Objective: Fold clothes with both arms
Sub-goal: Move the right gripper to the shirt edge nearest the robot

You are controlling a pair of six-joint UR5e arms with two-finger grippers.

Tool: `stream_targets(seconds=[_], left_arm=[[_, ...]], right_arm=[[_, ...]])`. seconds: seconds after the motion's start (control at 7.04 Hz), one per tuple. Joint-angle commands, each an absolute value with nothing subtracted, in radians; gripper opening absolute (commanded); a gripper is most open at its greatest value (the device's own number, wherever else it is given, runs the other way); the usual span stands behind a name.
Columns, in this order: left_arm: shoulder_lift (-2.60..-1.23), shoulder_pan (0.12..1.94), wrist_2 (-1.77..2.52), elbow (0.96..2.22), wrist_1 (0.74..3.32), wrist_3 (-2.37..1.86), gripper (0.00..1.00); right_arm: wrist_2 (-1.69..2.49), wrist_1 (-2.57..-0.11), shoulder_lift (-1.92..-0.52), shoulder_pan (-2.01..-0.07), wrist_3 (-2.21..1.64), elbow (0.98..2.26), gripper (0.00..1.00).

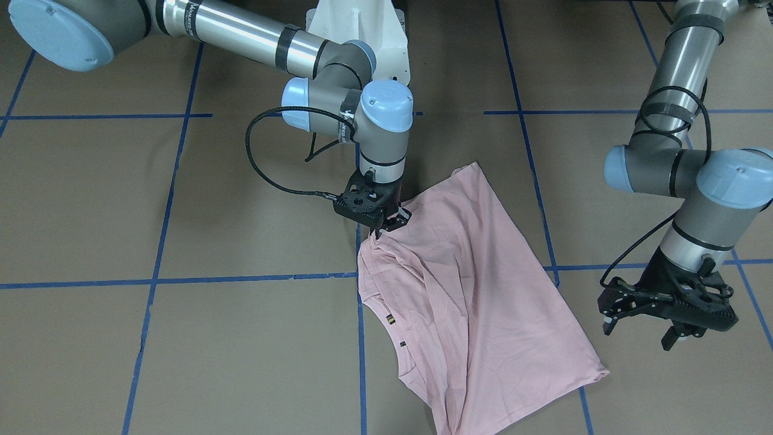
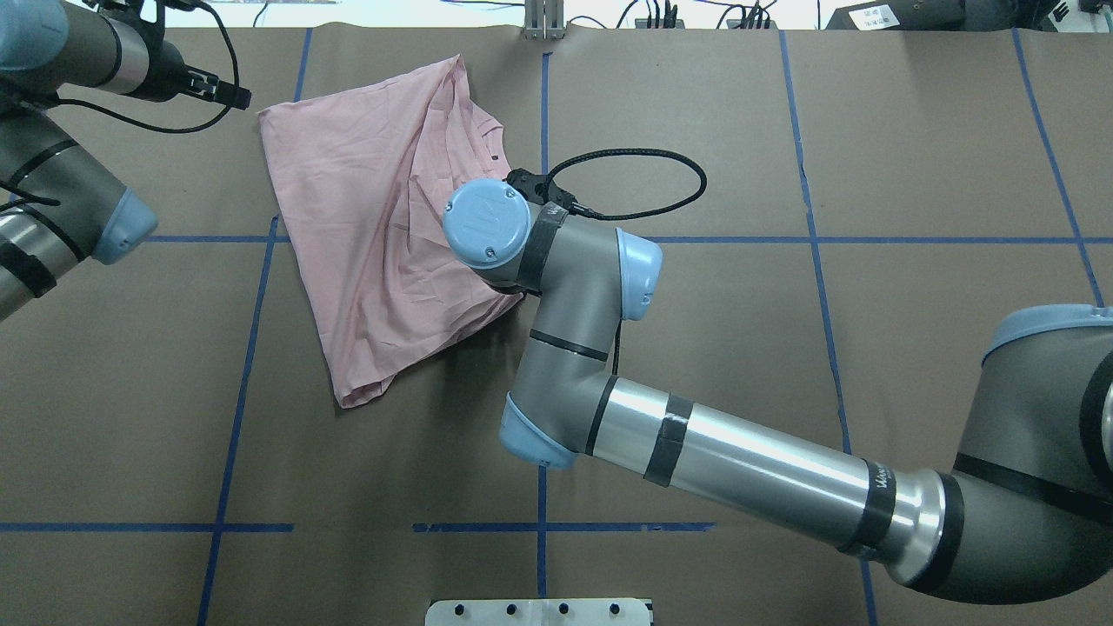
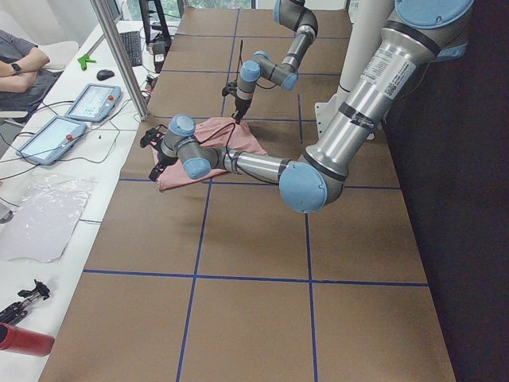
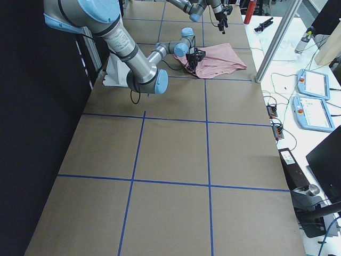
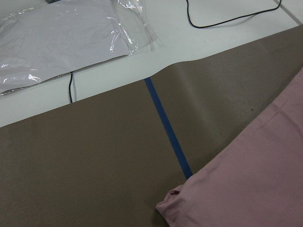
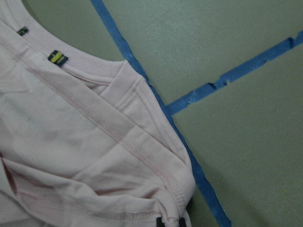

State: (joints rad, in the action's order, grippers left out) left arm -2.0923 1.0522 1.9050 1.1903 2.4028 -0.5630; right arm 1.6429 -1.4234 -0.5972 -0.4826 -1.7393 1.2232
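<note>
Currently right gripper (image 1: 381, 231) is pinching the shirt (image 1: 483, 290) at a bunched edge; left gripper (image 1: 638, 335) is hanging wide open, empty. Fabric's looking light, limp, so hems and corners are probably the best holds.

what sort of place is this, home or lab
Probably a robotics lab: a left arm and right arm work over a table gridded with blue tape, with teach pendants on a side bench.

Rumpled pink T-shirt (image 2: 348, 217) beneath right arm (image 2: 739, 452)
</note>
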Motion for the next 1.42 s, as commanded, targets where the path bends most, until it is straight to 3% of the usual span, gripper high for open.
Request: stream_targets(seconds=[0.0, 0.28, 0.43, 0.85, 0.99, 1.14, 1.28], left_arm=[[-2.088, 1.051, 1.936, 1.195, 2.402, -0.563, 1.00], [-2.088, 1.051, 1.937, 1.195, 2.402, -0.561, 1.00], [-2.088, 1.049, 1.940, 1.195, 2.402, -0.563, 1.00], [-2.088, 1.049, 1.944, 1.195, 2.402, -0.561, 1.00], [-2.088, 1.049, 1.942, 1.195, 2.402, -0.563, 1.00], [-2.088, 1.049, 1.944, 1.195, 2.402, -0.563, 1.00], [-2.088, 1.049, 1.944, 1.195, 2.402, -0.561, 1.00]], right_arm=[[1.647, -1.427, -0.806, -0.489, -1.727, 1.488, 0.00], [1.540, -1.443, -1.044, -0.398, -1.743, 1.773, 0.00], [1.435, -1.507, -1.078, -0.305, -1.800, 1.854, 0.00], [1.327, -1.614, -1.063, -0.134, -1.948, 1.885, 0.00], [1.300, -1.617, -1.065, -0.109, -1.944, 1.885, 0.37], [1.299, -1.629, -1.066, -0.104, -1.909, 1.897, 0.99], [1.322, -1.626, -1.072, -0.124, -1.753, 1.960, 1.00]])
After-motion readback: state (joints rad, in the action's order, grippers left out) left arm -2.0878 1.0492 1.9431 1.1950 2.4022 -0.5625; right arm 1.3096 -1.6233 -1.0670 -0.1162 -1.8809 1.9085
